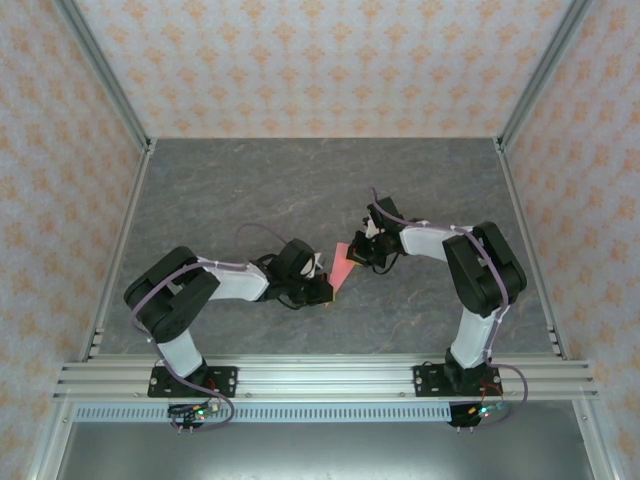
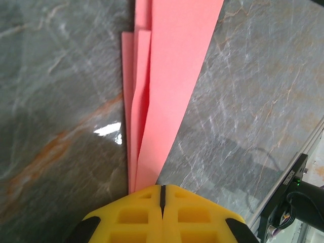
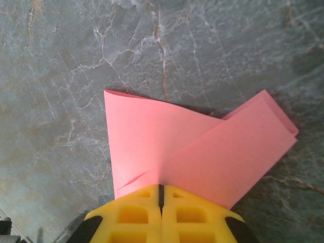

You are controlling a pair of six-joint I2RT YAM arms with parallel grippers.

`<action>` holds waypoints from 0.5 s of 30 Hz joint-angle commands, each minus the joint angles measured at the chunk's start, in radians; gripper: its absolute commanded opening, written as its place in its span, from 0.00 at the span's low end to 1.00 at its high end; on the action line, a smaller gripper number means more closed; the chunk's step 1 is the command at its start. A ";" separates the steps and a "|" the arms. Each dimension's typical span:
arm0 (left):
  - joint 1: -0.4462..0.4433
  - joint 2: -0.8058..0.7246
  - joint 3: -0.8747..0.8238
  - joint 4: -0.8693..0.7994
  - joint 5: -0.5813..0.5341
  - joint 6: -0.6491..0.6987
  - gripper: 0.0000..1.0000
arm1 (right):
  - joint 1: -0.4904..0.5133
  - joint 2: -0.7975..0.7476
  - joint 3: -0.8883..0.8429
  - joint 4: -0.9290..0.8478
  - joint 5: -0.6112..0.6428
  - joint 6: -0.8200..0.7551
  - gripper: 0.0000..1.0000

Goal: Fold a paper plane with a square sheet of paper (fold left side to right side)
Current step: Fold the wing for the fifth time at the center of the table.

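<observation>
Where our two arms meet over the middle of the grey table (image 1: 300, 190), we hold the folded pink paper (image 1: 342, 268) between them. Our left hand (image 2: 162, 188) is pressed together on its narrow end, where several long layers fan away from the yellow fingers (image 2: 131, 217). Our right hand (image 3: 161, 188) is likewise pressed together, pinching the edge where one broad flap crosses another.

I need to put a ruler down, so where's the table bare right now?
Bare: the far half of the table, up to the back wall, and the strip between the folded pink paper and the near rail. Crowded: the centre, where the left gripper and right gripper both pinch that paper.
</observation>
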 commanded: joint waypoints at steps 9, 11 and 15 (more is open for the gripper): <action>0.007 -0.079 -0.067 -0.157 -0.001 0.028 0.00 | -0.006 0.062 -0.006 -0.125 0.140 -0.024 0.02; 0.021 -0.106 -0.066 -0.164 0.005 0.029 0.00 | -0.005 0.062 -0.007 -0.124 0.138 -0.023 0.02; 0.072 -0.175 -0.041 -0.203 0.024 0.046 0.00 | -0.006 0.062 -0.008 -0.120 0.132 -0.023 0.02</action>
